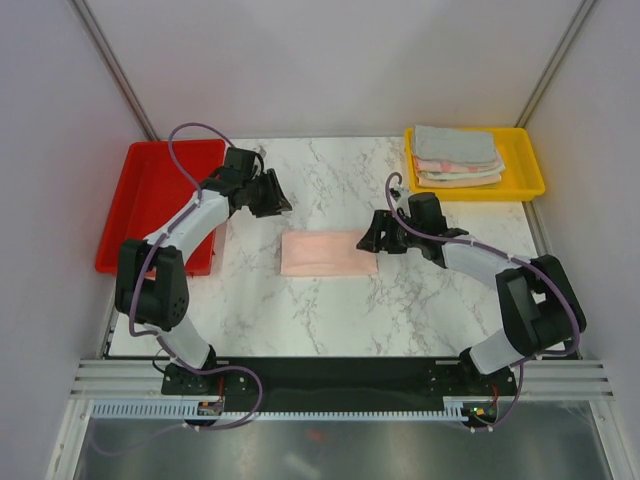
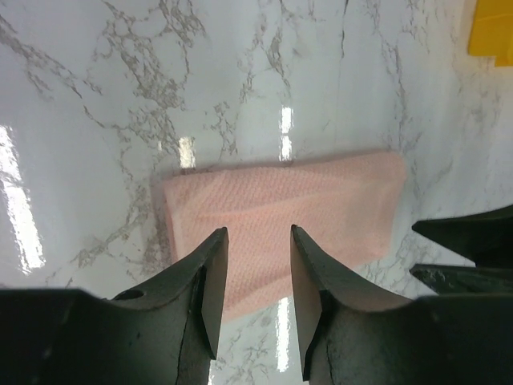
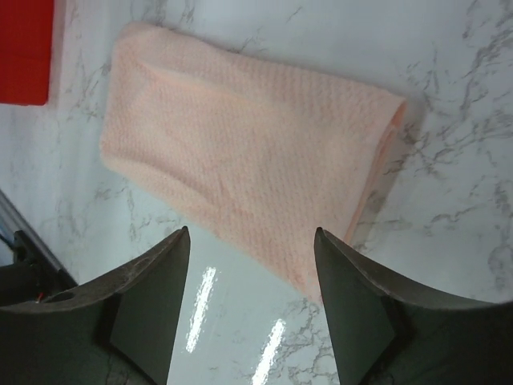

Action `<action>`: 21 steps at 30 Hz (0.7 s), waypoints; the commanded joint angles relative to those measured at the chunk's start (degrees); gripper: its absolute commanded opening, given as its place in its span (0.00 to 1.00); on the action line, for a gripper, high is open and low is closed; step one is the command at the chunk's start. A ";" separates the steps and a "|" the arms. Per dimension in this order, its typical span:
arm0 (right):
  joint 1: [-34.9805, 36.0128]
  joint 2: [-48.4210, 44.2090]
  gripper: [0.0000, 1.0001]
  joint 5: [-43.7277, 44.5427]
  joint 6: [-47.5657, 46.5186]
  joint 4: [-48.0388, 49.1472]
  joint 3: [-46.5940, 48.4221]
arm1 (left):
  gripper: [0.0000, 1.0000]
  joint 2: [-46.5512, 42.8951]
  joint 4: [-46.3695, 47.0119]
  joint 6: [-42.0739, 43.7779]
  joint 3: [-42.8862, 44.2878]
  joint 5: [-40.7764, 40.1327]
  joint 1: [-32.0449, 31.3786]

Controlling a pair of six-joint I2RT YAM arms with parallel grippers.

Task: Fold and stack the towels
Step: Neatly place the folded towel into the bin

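Note:
A peach-pink towel (image 1: pixel 328 254) lies folded flat on the marble table, near the middle. My left gripper (image 1: pixel 283 205) hovers just beyond its far left corner, open, with nothing between the fingers. In the left wrist view the towel (image 2: pixel 304 204) lies under and ahead of the left gripper (image 2: pixel 258 233). My right gripper (image 1: pixel 366 242) stands at the towel's right end, open and empty. In the right wrist view the towel (image 3: pixel 248 152) spreads out ahead of the right gripper (image 3: pixel 252 231). A stack of folded towels (image 1: pixel 458 158) rests in the yellow tray (image 1: pixel 527 165).
A red tray (image 1: pixel 150 200) sits at the table's left edge, under the left arm; its corner (image 3: pixel 24 48) shows in the right wrist view. The yellow tray is at the back right corner. Grey walls enclose the table on three sides.

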 commanded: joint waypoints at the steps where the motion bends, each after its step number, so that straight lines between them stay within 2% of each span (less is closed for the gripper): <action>1: 0.10 2.46 0.72 8.77 -3.42 -6.71 4.39 | 0.44 -1.82 -1.01 1.18 -3.84 5.00 -0.23; 4: 0.10 5.80 0.76 11.33 -4.39 -8.47 6.94 | 0.43 -0.77 -0.92 -0.66 -5.78 6.96 -0.31; 9: 0.36 11.34 0.76 12.30 -3.34 -8.12 8.96 | 0.43 0.72 -1.09 -3.12 -8.77 2.84 -0.14; 13: 3.43 13.98 0.76 13.80 -2.64 -6.63 8.88 | 0.42 2.48 -1.18 -5.41 -11.67 0.73 -0.22; 16: 5.36 14.43 0.73 14.06 -1.41 -5.14 7.30 | 0.42 3.01 -1.09 -5.94 -12.90 -1.38 -0.22; 21: 6.69 13.81 0.59 14.58 -0.27 -3.11 4.14 | 0.42 3.28 -1.18 -6.56 -13.26 -2.09 -0.14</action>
